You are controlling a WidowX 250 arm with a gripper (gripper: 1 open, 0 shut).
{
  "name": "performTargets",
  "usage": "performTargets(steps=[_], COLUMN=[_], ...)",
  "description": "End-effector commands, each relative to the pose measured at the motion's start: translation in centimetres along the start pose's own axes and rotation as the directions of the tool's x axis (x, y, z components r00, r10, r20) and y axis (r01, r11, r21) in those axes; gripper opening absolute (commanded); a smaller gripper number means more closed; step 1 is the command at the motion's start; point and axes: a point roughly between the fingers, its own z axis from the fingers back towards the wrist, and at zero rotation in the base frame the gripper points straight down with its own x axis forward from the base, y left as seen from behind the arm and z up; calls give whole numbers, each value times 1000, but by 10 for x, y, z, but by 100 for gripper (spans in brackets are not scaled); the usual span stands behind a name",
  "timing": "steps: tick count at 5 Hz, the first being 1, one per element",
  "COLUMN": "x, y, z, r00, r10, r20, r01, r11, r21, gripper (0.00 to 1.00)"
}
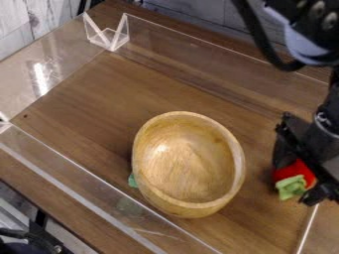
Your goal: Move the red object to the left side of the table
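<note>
The red object (294, 178), a small red toy with a green leafy cap, lies at the far right of the table (146, 89), near the front edge. My black gripper (299, 185) points down over it, jaws closed on it, with a finger on each side of the toy. The arm rises from there out of the top right corner.
A round light wooden bowl (185, 159) stands just left of the gripper, close to its left finger. A small green scrap (134, 181) pokes out at the bowl's lower left. Clear acrylic walls (59, 164) border the table, and a clear folded stand (106, 32) sits at the back left.
</note>
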Motion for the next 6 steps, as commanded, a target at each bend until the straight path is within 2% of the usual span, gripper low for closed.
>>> performTargets(steps=[1, 2, 3, 5, 6], x=[9, 4, 3, 10, -1], y=[22, 36, 36, 42, 53], z=[23, 18, 18, 58, 82], r00=[995, 995, 994, 984, 969], r10=[26, 43, 59, 122, 187], r20=[95, 94, 90, 131, 161], r01=[-25, -42, -57, -125, -196], r11=[1000, 999, 998, 992, 979], r21=[-8, -17, -24, 13, 46], gripper=[100, 100, 0, 0, 0])
